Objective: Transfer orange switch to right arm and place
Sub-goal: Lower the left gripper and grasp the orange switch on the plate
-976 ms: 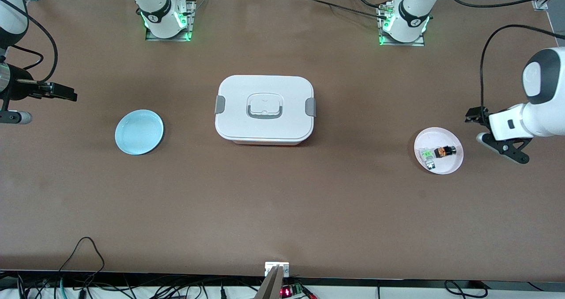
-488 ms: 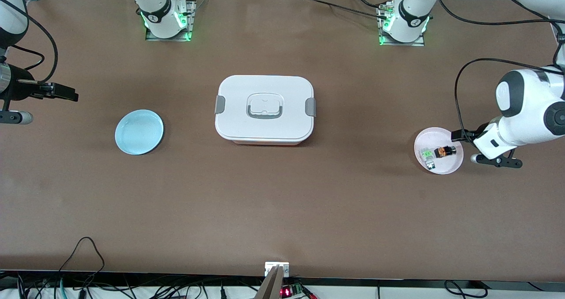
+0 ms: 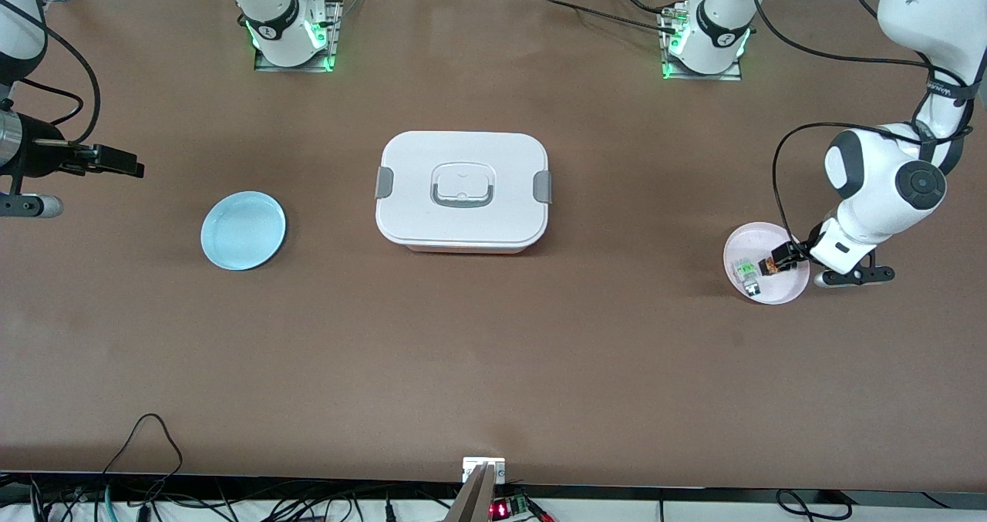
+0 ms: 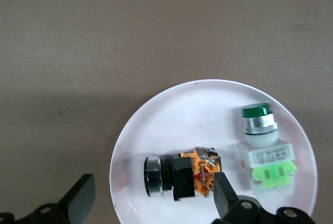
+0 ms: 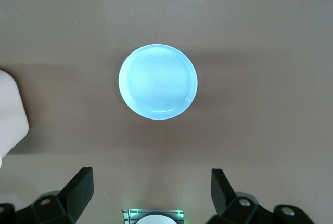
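Tight spot on the pink plate, wide open everywhere else

The left gripper [image 4: 148, 203] hangs over the pink plate [image 3: 752, 238] with its fingers spread, and the green-capped component [image 4: 260, 143] crowds the orange switch [image 4: 179, 174], just beside it at 3 o'clock in the left wrist view. The white lidded box [image 3: 463, 192] blocks mid-table. Bare brown table [image 3: 493, 352] around the blue plate [image 3: 243, 230], from the front camera.

Plate [image 4: 171, 115]: pale pink, round, on brown table [image 4: 104, 37].
Orange switch [image 4: 179, 174]: lying on its side in the plate, black body, orange block, silver-rimmed cap end.
Green switch [image 4: 263, 146]: beside it in the plate, green cap, white body, apart from the orange switch.
Left gripper [image 4: 151, 203]: fingers spread wide; one fingertip [image 4: 222, 190] over the orange end, the other [image 4: 80, 198] over bare table.
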Motion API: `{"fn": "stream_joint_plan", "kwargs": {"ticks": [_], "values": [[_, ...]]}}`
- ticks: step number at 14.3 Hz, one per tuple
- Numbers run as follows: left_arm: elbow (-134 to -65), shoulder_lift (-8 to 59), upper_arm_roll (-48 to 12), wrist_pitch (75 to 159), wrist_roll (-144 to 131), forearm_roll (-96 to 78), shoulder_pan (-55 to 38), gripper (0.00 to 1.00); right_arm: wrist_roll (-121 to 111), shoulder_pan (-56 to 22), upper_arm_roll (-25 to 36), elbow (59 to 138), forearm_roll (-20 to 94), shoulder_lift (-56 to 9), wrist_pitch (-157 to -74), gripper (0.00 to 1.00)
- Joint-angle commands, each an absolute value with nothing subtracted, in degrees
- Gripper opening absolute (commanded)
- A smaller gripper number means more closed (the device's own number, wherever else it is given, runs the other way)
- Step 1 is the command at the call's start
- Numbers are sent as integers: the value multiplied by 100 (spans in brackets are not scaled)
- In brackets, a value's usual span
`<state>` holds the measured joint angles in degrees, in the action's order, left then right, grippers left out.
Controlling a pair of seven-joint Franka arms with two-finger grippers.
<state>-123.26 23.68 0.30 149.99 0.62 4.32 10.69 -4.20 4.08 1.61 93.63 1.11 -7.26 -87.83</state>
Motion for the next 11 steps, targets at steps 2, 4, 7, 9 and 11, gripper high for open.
{"fn": "stream_joint_plan", "kwargs": {"ticks": [2,4,7,9,11], "values": [[-12244,2469,-61,15073,-105,222,1151,100,-545,430,176,9272,868,-765,-8657,100],[-12199,2470,-167,15056,-53,-105,1143,100,-536,448,184,9272,914,-765,-8587,100],[-12191,2574,-176,15082,-17,-114,1143,100,-527,474,211,9290,1658,-773,-8535,100],[-12234,2593,-193,15108,-44,-132,1143,100,-519,597,211,9299,2291,-800,-8499,100],[-12252,2671,-211,15196,-44,-141,1143,100,-562,641,211,9308,2784,-983,-8499,100]]}}
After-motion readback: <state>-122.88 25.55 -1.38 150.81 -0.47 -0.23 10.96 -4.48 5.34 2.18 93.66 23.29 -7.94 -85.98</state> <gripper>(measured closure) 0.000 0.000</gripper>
